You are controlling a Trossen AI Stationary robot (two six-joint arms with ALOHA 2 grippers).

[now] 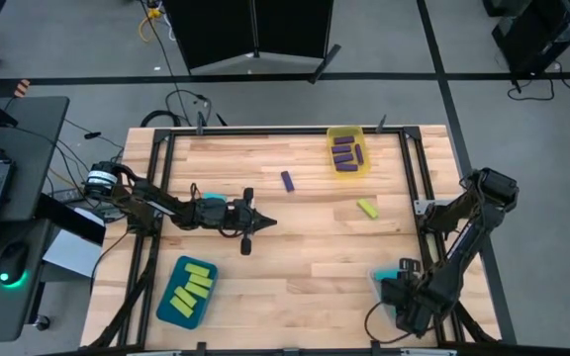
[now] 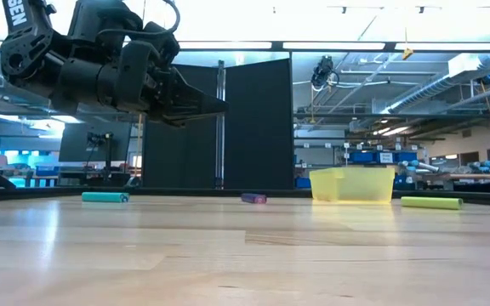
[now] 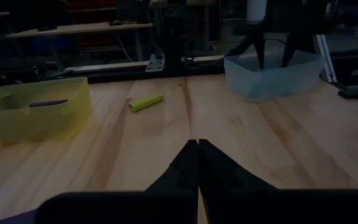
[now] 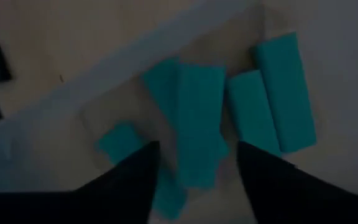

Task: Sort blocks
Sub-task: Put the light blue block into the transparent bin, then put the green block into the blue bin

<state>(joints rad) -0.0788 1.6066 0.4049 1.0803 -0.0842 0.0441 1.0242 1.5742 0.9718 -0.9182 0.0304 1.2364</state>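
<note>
Blocks, sorted by colour: right gripper [image 4: 194,158] hung over the clear bin [image 3: 272,73], fingers released above cyan blocks [image 4: 199,124]; left gripper [image 1: 265,222] clenched empty; lime block [image 1: 367,208] lay unsorted on the tabletop [image 1: 305,257].

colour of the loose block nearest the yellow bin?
Lime block, just in front of the yellow bin; clearest in the high view.

You've got six purple blocks [image 1: 287,180], six lime blocks [image 1: 367,208], roughly five cyan blocks [image 4: 197,124], three bins [image 1: 349,132], two arms [image 1: 166,205].
</note>
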